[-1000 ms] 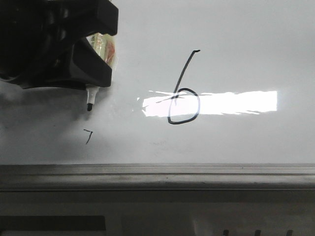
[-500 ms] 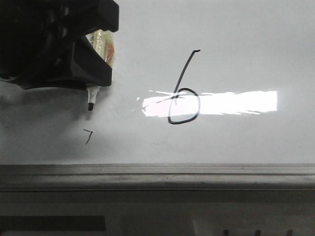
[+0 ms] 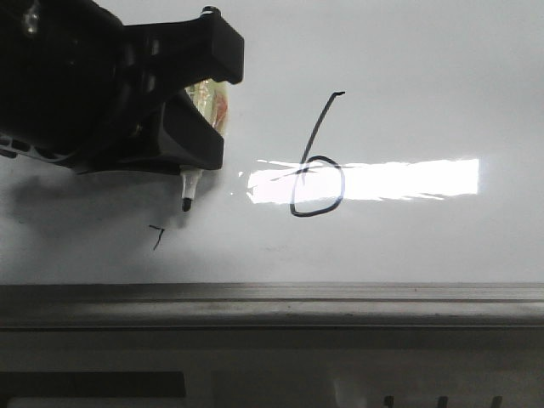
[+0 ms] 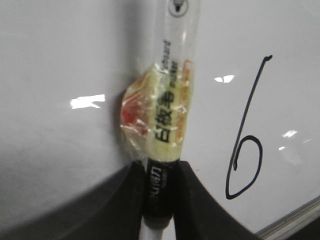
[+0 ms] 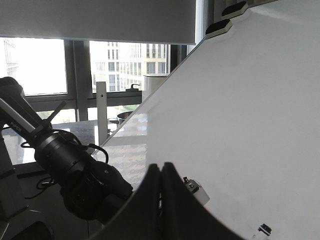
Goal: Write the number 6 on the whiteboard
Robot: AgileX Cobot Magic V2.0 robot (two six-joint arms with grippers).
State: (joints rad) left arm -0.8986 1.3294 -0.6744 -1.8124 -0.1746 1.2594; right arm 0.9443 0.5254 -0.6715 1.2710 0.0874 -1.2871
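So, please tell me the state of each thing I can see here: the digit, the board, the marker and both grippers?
number 6: fully drawn, loop closed.
whiteboard: marked with the 6 and a small tick mark.
marker: uncapped, tip close to the board; contact unclear.
left gripper: shut on the marker.
right gripper: shut, holding nothing.

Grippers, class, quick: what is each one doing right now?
Left gripper: closed on the marker, tip near the whiteboard.
Right gripper: fingers closed together, holding nothing visible.
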